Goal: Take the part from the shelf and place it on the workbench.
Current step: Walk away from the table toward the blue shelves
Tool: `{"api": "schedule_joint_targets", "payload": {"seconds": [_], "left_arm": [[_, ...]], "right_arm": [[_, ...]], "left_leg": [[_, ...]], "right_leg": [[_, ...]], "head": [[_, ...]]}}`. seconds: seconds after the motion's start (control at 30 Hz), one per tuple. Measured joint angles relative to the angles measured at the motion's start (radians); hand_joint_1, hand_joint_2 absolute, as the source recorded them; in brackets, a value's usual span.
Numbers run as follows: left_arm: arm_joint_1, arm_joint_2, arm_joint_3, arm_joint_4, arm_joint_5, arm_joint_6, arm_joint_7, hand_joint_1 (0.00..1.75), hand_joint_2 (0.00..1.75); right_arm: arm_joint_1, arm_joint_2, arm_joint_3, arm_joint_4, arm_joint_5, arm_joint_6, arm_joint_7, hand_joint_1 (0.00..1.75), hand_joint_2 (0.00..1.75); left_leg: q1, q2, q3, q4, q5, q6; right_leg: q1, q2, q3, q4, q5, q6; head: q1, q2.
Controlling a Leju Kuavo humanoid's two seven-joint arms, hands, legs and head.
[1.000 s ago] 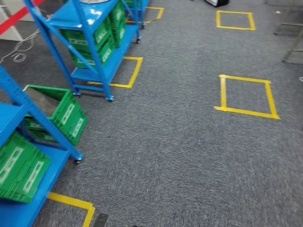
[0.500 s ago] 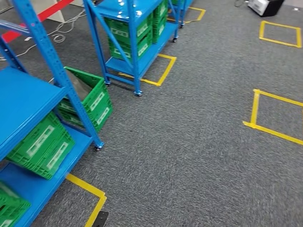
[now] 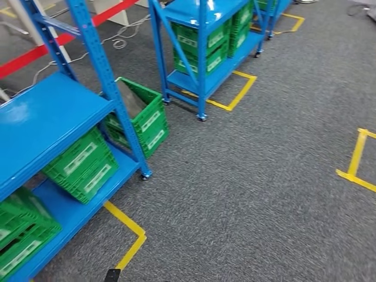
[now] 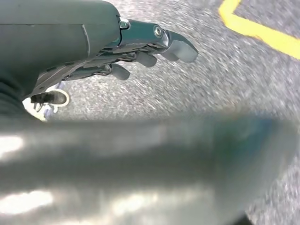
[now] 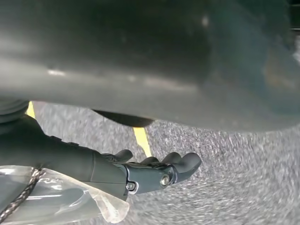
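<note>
Grey carpet [image 3: 248, 194] covers the floor in the head view, with yellow tape [image 3: 128, 232] stuck on it in square shapes. On my left stands a blue shelf [image 3: 49, 120] with green crates [image 3: 82, 165] on its low level, and two stacked green crates sit on the floor just beside its leg. A second blue shelf [image 3: 204, 35] stands farther back, also with green crates. I cannot tell which crate has the part, and I see no part. I see no workbench. The near shelf is on the left side, so I think the left arm is nearer to it, and I must turn more that way first.

From the left wrist, the left hand [image 4: 141, 49] hangs over the carpet. Its fingers are stretched out a little apart and it holds nothing.

From the right wrist, the right hand [image 5: 155, 171] also hangs low over the carpet near a yellow tape line [image 5: 141, 138]. Its fingers are loosely spread and nothing is in them. Clear plastic wrap [image 5: 56, 201] sits around its wrist.
</note>
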Motion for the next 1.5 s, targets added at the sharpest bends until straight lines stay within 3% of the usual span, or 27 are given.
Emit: {"api": "schedule_joint_targets", "payload": {"seconds": [0.03, 0.07, 0.1, 0.17, 0.23, 0.3, 0.33, 0.4, 0.47, 0.53, 0.57, 0.63, 0.7, 0.77, 0.83, 0.9, 0.97, 1.03, 1.07, 1.13, 1.2, 1.27, 1.33, 1.37, 1.4, 1.47, 1.5], "left_arm": [[0.0, 0.004, 0.002, 0.0, 0.005, 0.002, -0.001, 0.0, 1.75], [0.0, 0.006, 0.004, 0.0, 0.01, 0.002, -0.003, 0.0, 1.75], [0.001, 0.008, 0.006, 0.0, 0.011, 0.001, -0.006, 0.0, 1.75], [0.0, 0.007, 0.008, 0.0, 0.008, -0.003, -0.006, 0.0, 1.75], [-0.005, 0.003, 0.008, 0.0, 0.001, -0.007, 0.002, 0.0, 1.75], [-0.005, -0.001, 0.008, 0.0, -0.004, -0.013, 0.006, 0.0, 1.75], [-0.003, -0.002, 0.008, 0.0, -0.006, -0.021, 0.006, 0.0, 1.75], [-0.002, -0.003, 0.007, 0.0, -0.01, -0.041, 0.004, 0.0, 1.75], [-0.003, -0.004, 0.006, 0.0, -0.013, -0.06, 0.002, 0.0, 1.75], [-0.002, -0.003, 0.004, 0.0, -0.026, -0.076, 0.001, 0.0, 1.75], [0.0, -0.002, 0.002, 0.0, -0.037, -0.085, 0.001, 0.0, 1.75], [0.003, 0.002, -0.009, 0.0, -0.068, -0.118, 0.0, 0.0, 1.75], [0.001, 0.008, -0.03, 0.0, -0.106, -0.169, 0.0, 0.0, 1.75], [0.0, 0.013, -0.052, 0.0, -0.128, -0.207, 0.002, 0.0, 1.75], [0.002, 0.017, -0.067, 0.0, -0.135, -0.219, 0.005, 0.0, 1.75], [0.002, 0.019, -0.076, 0.0, -0.138, -0.223, 0.008, 0.0, 1.75], [-0.001, 0.02, -0.083, 0.0, -0.142, -0.228, 0.008, 0.0, 1.75], [-0.002, 0.022, -0.091, 0.0, -0.145, -0.232, 0.008, 0.0, 1.75], [-0.002, 0.022, -0.094, 0.0, -0.145, -0.233, 0.009, 0.0, 1.75], [-0.001, 0.023, -0.097, 0.0, -0.144, -0.233, 0.014, 0.0, 1.75], [0.0, 0.025, -0.097, 0.0, -0.14, -0.231, 0.022, 0.0, 1.75], [-0.001, 0.027, -0.097, 0.0, -0.14, -0.228, 0.031, 0.0, 1.75], [0.002, 0.027, -0.098, 0.0, -0.146, -0.223, 0.043, 0.0, 1.75], [0.004, 0.027, -0.099, 0.0, -0.151, -0.22, 0.049, 0.0, 1.75], [0.005, 0.025, -0.101, 0.0, -0.158, -0.218, 0.052, 0.0, 1.75], [0.0, 0.02, -0.109, 0.001, -0.173, -0.215, 0.052, 0.0, 1.75], [-0.003, 0.017, -0.114, 0.001, -0.18, -0.215, 0.049, 0.0, 1.75]], "right_arm": [[0.0, -0.001, 0.005, 0.0, 0.014, 0.0, 0.004, 0.0, 0.0], [0.0, -0.001, 0.011, 0.0, 0.026, -0.004, 0.006, 0.0, 0.0], [-0.001, 0.0, 0.018, 0.0, 0.035, -0.01, 0.006, 0.0, 0.0], [-0.002, 0.003, 0.029, 0.0, 0.044, -0.022, 0.007, 0.0, 0.0], [-0.002, 0.006, 0.034, 0.0, 0.046, -0.025, 0.008, 0.0, 0.0], [-0.006, 0.007, 0.038, 0.0, 0.045, -0.024, 0.01, 0.0, 0.0], [-0.008, 0.007, 0.04, 0.0, 0.043, -0.022, 0.01, 0.0, 0.0], [-0.01, 0.007, 0.04, 0.0, 0.021, -0.012, 0.005, 0.0, 0.0], [-0.007, 0.005, 0.024, 0.0, -0.037, 0.006, -0.004, 0.0, 0.0], [-0.007, -0.01, -0.01, -0.001, -0.084, 0.032, -0.012, 0.0, 0.0], [-0.007, -0.022, -0.023, -0.001, -0.081, 0.044, -0.013, 0.0, 0.0], [-0.013, -0.047, -0.027, -0.002, -0.037, 0.071, -0.004, 0.0, 0.0], [-0.027, -0.066, -0.02, -0.002, -0.006, 0.102, 0.017, 0.0, 0.0], [-0.05, -0.077, -0.019, -0.004, 0.001, 0.122, 0.035, 0.0, 0.0], [-0.071, -0.081, -0.018, -0.006, 0.008, 0.128, 0.044, 0.0, 0.0], [-0.079, -0.082, -0.014, -0.007, 0.02, 0.129, 0.054, 0.0, 0.0], [-0.079, -0.084, -0.009, -0.008, 0.028, 0.128, 0.061, 0.0, 0.0], [-0.077, -0.085, -0.007, -0.008, 0.031, 0.127, 0.062, 0.0, 0.0], [-0.077, -0.085, -0.006, -0.008, 0.031, 0.127, 0.062, 0.0, 0.0], [-0.079, -0.085, -0.005, -0.008, 0.03, 0.127, 0.059, 0.0, 0.0], [-0.081, -0.085, -0.004, -0.008, 0.028, 0.129, 0.057, 0.0, 0.0], [-0.082, -0.085, -0.005, -0.008, 0.023, 0.13, 0.057, 0.0, 0.0], [-0.085, -0.085, -0.005, -0.009, 0.016, 0.126, 0.049, 0.0, 0.0], [-0.086, -0.086, -0.005, -0.01, 0.012, 0.122, 0.042, 0.0, 0.0], [-0.084, -0.086, -0.006, -0.011, 0.007, 0.118, 0.034, 0.0, 0.0], [-0.078, -0.089, -0.009, -0.012, -0.001, 0.113, 0.022, 0.0, 0.0], [-0.073, -0.091, -0.01, -0.012, -0.003, 0.112, 0.02, 0.0, 0.0]], "left_leg": [[0.002, 0.002, -0.013, 0.031, -0.004, -0.003], [0.003, 0.005, -0.007, 0.021, 0.012, -0.004], [0.004, 0.012, 0.018, -0.027, 0.044, -0.004], [-0.002, 0.058, 0.09, -0.164, 0.104, 0.003], [-0.011, 0.096, 0.126, -0.237, 0.118, 0.012], [-0.015, 0.085, 0.126, -0.247, 0.114, 0.02], [-0.013, 0.072, 0.127, -0.25, 0.116, 0.024], [-0.007, 0.047, 0.13, -0.257, 0.121, 0.035], [-0.003, 0.021, 0.129, -0.258, 0.122, 0.041], [-0.002, -0.009, 0.128, -0.258, 0.122, 0.043], [-0.002, -0.025, 0.129, -0.257, 0.122, 0.043], [0.001, -0.056, 0.131, -0.253, 0.12, 0.039], [0.001, -0.082, 0.126, -0.245, 0.117, 0.03], [0.003, -0.101, 0.115, -0.239, 0.12, 0.017], [0.006, -0.114, 0.108, -0.237, 0.122, 0.006], [0.004, -0.078, 0.092, -0.201, 0.098, -0.003], [0.001, -0.019, 0.043, -0.09, 0.039, -0.009], [0.001, 0.002, -0.006, 0.023, -0.004, -0.01], [0.001, 0.005, -0.009, 0.037, 0.001, -0.008], [-0.003, 0.017, 0.037, -0.045, 0.059, 0.003], [-0.016, 0.064, 0.1, -0.169, 0.105, 0.022], [-0.027, 0.095, 0.122, -0.224, 0.107, 0.036], [-0.027, 0.075, 0.123, -0.237, 0.109, 0.043], [-0.024, 0.062, 0.126, -0.244, 0.112, 0.047], [-0.02, 0.051, 0.129, -0.25, 0.116, 0.051], [-0.013, 0.025, 0.131, -0.257, 0.122, 0.057], [-0.012, 0.011, 0.13, -0.257, 0.123, 0.058]], "right_leg": [[0.001, -0.015, 0.001, 0.0, -0.002, -0.001], [0.001, -0.029, 0.003, 0.0, -0.004, 0.0], [0.001, -0.042, 0.007, 0.0, -0.007, 0.001], [0.004, -0.065, 0.015, 0.001, -0.015, 0.007], [0.009, -0.087, 0.021, 0.002, -0.023, 0.017], [0.011, -0.11, 0.029, 0.0, -0.029, 0.028], [0.009, -0.104, 0.031, 0.002, -0.034, 0.033], [0.004, -0.049, 0.012, 0.048, -0.068, 0.043], [0.0, 0.007, -0.049, 0.172, -0.129, 0.048], [-0.001, 0.017, -0.11, 0.278, -0.155, 0.051], [-0.002, 0.019, -0.12, 0.283, -0.139, 0.052], [-0.006, 0.035, -0.087, 0.184, -0.06, 0.054], [-0.012, 0.08, -0.039, 0.069, -0.009, 0.053], [-0.012, 0.103, -0.021, 0.031, -0.008, 0.045], [-0.012, 0.084, -0.018, 0.027, -0.007, 0.033], [-0.013, 0.057, -0.014, 0.024, -0.005, 0.02], [-0.009, 0.024, -0.01, 0.022, -0.008, 0.009], [-0.003, -0.01, -0.009, 0.022, -0.011, 0.003], [0.0, -0.025, -0.007, 0.023, -0.013, 0.002], [0.005, -0.049, -0.001, 0.023, -0.018, 0.0], [0.011, -0.071, 0.005, 0.022, -0.023, 0.002], [0.016, -0.093, 0.006, 0.022, -0.027, 0.008], [0.017, -0.116, 0.009, 0.02, -0.031, 0.017], [0.016, -0.108, 0.01, 0.024, -0.038, 0.022], [0.014, -0.086, 0.003, 0.043, -0.052, 0.027], [0.008, -0.02, -0.047, 0.146, -0.104, 0.035], [0.005, 0.002, -0.083, 0.215, -0.13, 0.039]], "head": [[0.0, 0.0], [0.0, 0.0], [0.0, 0.0], [-0.001, 0.0], [0.001, 0.0], [0.002, 0.0], [0.002, 0.0], [0.005, 0.0], [0.008, 0.0], [0.007, 0.0], [0.007, 0.0], [0.007, 0.0], [0.008, 0.0], [0.008, 0.0], [0.007, 0.0], [0.003, 0.0], [-0.003, 0.0], [-0.004, 0.0], [-0.004, 0.0], [-0.004, 0.0], [-0.003, 0.0], [-0.003, 0.0], [-0.004, 0.0], [-0.003, 0.0], [-0.001, 0.0], [0.005, 0.0], [0.006, 0.0]]}}
